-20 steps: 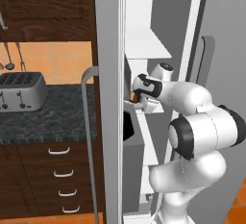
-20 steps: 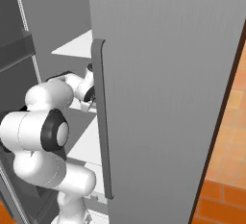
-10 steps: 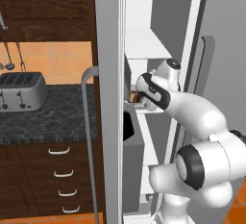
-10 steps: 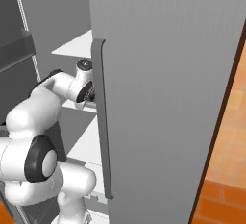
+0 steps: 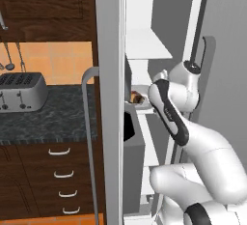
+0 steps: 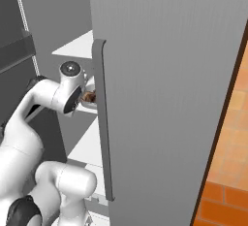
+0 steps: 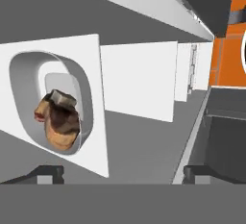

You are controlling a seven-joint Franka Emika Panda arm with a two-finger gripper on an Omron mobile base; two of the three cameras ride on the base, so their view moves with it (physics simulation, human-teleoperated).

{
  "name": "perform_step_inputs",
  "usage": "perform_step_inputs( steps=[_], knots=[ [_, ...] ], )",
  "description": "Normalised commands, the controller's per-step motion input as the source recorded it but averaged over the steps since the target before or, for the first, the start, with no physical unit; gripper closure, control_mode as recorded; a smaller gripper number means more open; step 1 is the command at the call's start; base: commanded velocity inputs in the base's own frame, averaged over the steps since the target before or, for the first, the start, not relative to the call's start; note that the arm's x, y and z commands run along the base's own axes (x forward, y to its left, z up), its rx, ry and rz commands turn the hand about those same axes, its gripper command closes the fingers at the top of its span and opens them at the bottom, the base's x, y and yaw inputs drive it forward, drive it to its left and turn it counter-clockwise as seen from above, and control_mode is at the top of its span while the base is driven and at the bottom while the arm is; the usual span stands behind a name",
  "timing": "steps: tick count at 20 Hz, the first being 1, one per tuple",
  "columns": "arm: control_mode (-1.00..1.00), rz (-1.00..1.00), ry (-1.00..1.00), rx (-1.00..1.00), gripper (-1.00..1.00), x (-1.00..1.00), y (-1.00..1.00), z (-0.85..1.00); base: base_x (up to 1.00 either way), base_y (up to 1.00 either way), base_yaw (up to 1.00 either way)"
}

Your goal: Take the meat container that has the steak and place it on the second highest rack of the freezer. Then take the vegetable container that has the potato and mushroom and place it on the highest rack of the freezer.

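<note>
Jaws: spread wide, released, nothing between them. The gripper (image 7: 122, 172) shows its two dark finger tips at the bottom of the hand view, well apart, with bare grey between.

Item 1, meat container (image 7: 54, 108): pale, rounded bowl-like dish, set down on a white shelf panel inside the freezer (image 6: 164, 74). In the left base view it sits at the front edge of that shelf, just ahead of the arm's wrist. Not touched by either finger tip in the hand view.

Item 2, steak (image 7: 57, 119): brown and reddish lump with a tan patch, lying inside the container, roughly at its middle. Also glimpsed in the right base view (image 6: 89, 96) beside the wrist, near the door edge.

Item 3, the second highest rack (image 5: 144, 107): judged to be the shelf carrying the container, since one white shelf, the highest rack (image 5: 144, 45), stands above it; the very top of the interior is cropped, so the count is a judgement.

Item 4, vegetable container with potato and mushroom: location not established from these views.

Status: first half of the task appears complete, container delivered and let go. Remaining: draw the arm out of the freezer, fetch the vegetable container, set it on the highest rack.

Other fixtures: toaster (image 5: 21, 91) on dark counter (image 5: 53, 118), left of the freezer.
</note>
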Motion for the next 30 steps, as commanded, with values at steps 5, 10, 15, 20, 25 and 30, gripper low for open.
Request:
perform_step_inputs(
  steps=[5, 10, 15, 20, 25, 30],
  knots=[
    [-1.00, 0.04, 0.00, 0.00, -1.00, -1.00, 0.00, 0.68, 0.00, 0.00, 0.00],
    [-1.00, 0.05, -0.01, 0.00, -1.00, -1.00, 0.00, 0.54, 0.00, 0.00, 0.00],
    [-1.00, 0.04, -0.03, -0.08, -1.00, -1.00, 0.00, 0.42, 0.00, 0.00, 0.00],
    [-1.00, 0.04, -0.10, -0.03, -1.00, -1.00, -0.02, 0.23, 0.00, 0.00, 0.00],
    [-1.00, 0.00, -0.02, -0.01, -1.00, -0.31, 0.00, 0.01, 0.00, 0.00, 0.00],
    [1.00, 0.00, 0.00, 0.00, -1.00, 0.00, 0.00, 0.00, -0.21, 0.00, 0.00]
  ],
)
